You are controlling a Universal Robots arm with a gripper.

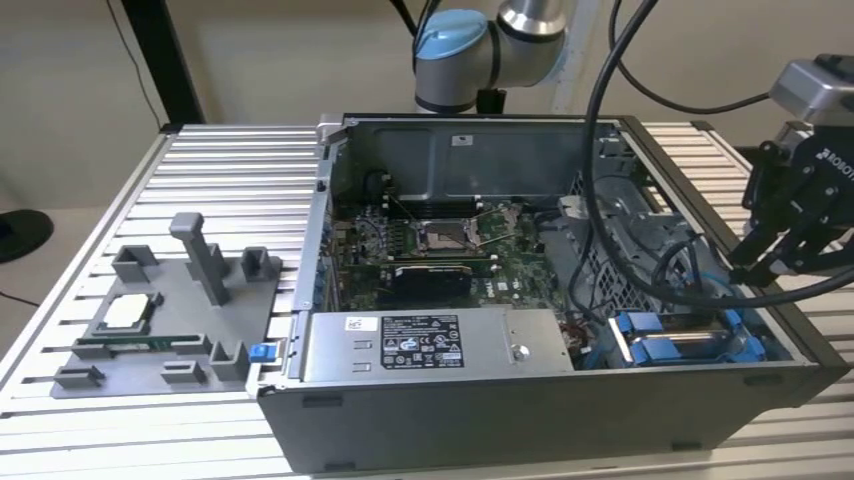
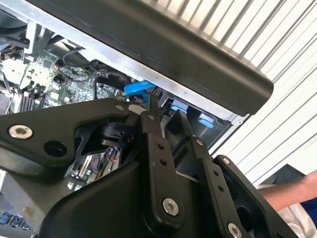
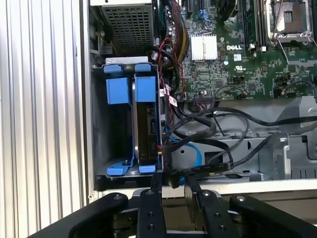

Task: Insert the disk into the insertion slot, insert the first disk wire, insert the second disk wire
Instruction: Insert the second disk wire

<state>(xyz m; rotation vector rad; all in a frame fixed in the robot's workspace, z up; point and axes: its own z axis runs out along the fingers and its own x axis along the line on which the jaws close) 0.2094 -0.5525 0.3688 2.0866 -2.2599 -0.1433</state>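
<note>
In a corner of the computer case [image 1: 534, 430], the insertion slot [image 3: 116, 144] already holds the disk [image 3: 147, 124]. Over the case's rim, the gripper [image 3: 173, 181] pinches narrow on 1 black wire [image 3: 168, 166]; its plug wants squaring to the disk's socket, I judge.

The desk [image 1: 227, 160] is a pale metal top of long ribbed slats running side by side. An open grey computer case [image 1: 534, 430] stands directly on it, toward the exterior view's right. A grey plastic fixture tray [image 1: 134, 365] lies flat on the slats at the exterior view's left, just beside the case.
</note>
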